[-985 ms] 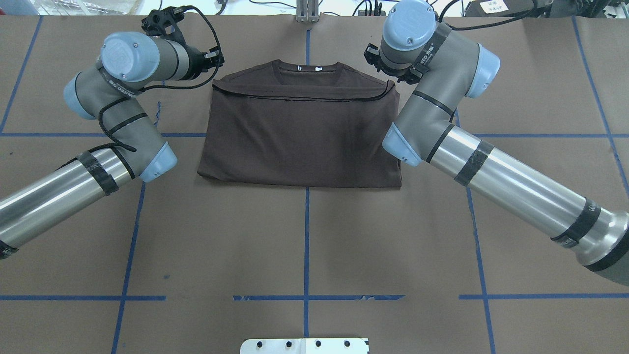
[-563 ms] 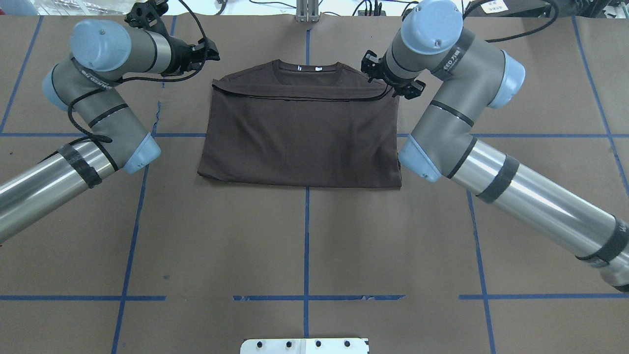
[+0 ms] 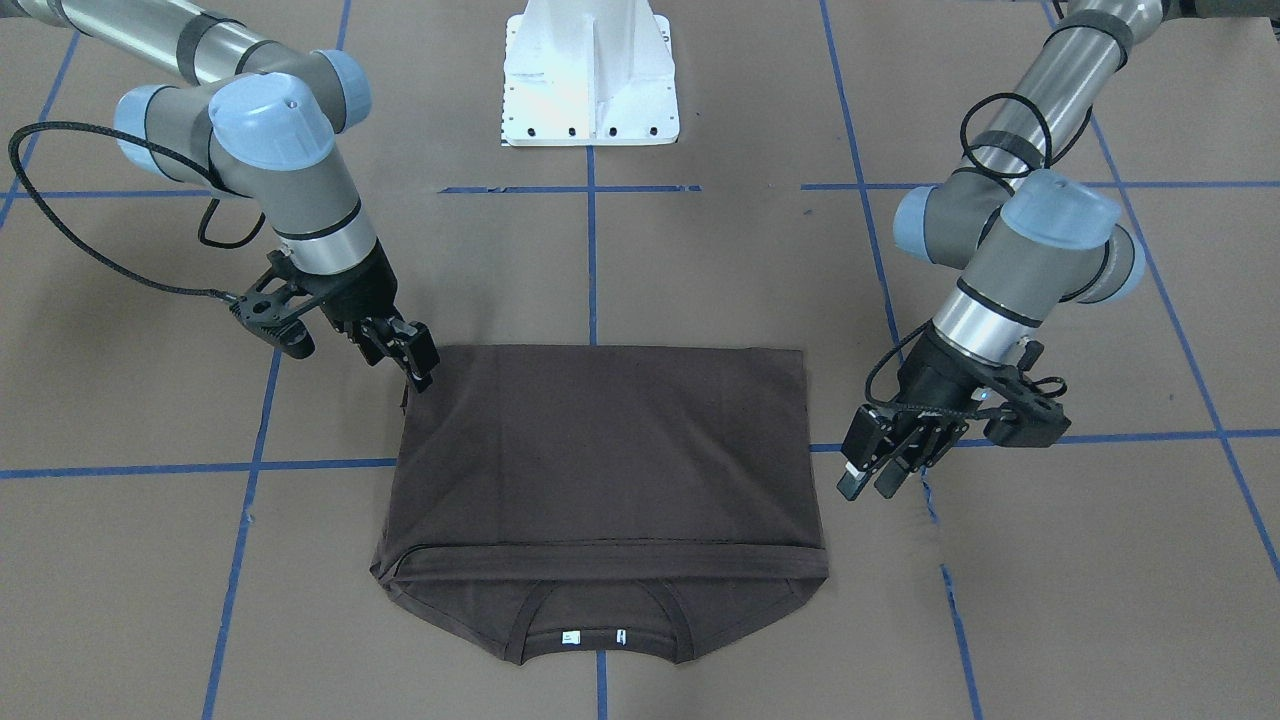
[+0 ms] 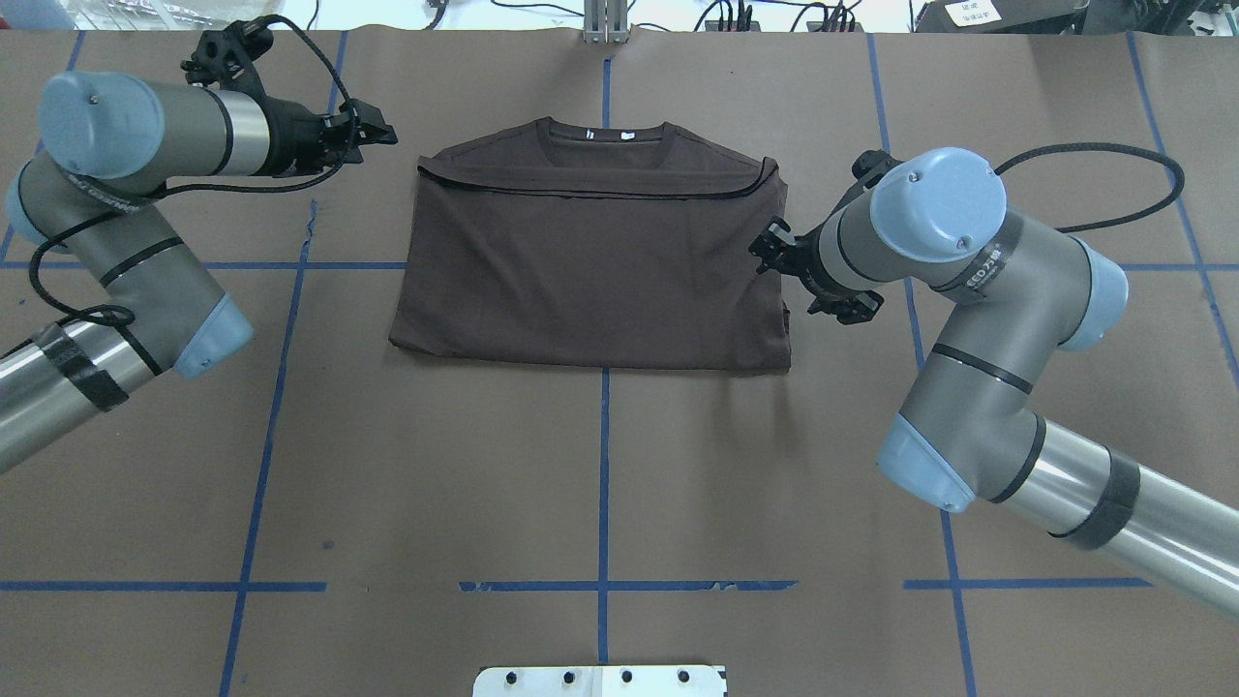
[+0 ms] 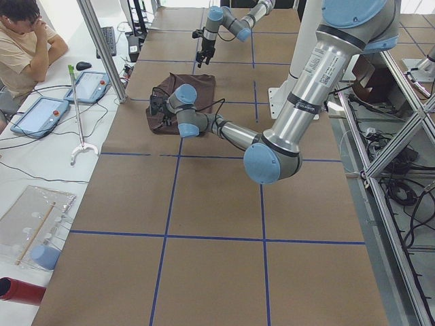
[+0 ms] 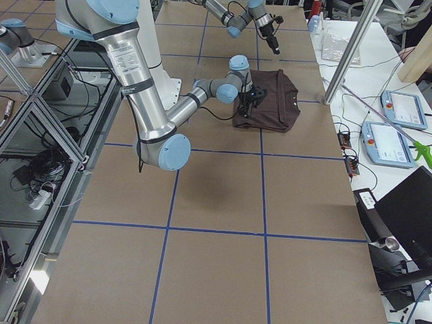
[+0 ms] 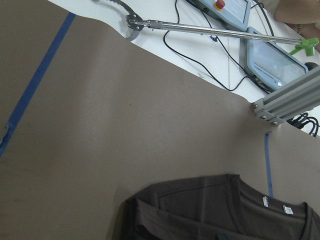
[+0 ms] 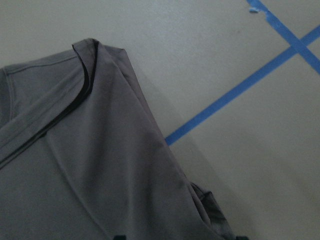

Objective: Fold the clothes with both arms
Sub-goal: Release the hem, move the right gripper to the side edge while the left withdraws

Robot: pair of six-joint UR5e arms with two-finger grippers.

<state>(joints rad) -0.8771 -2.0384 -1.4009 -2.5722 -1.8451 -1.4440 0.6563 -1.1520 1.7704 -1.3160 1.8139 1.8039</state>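
**Little legible writing in view**

In the overhead view, a black band [image 4: 980, 274] on the right arm [image 4: 1007, 290], right of centre, carries pale letters that look like "ECO", followed by characters too small to read. A similar band [image 4: 97, 187] on the left arm [image 4: 126, 242], at upper left, cannot be read. The white label [image 4: 971, 12] at the top right edge and the T-shirt's [image 4: 590, 271] neck tags [image 4: 608, 135] show no readable print.

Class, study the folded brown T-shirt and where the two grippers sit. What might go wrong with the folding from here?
1. The right gripper hangs open over the stacked side edge of the T-shirt, where the layers bunch; it may catch only the top layer and pull the fold apart.
2. The left gripper is off the cloth, nearer the collar end; an uneven grasp may skew the shirt.
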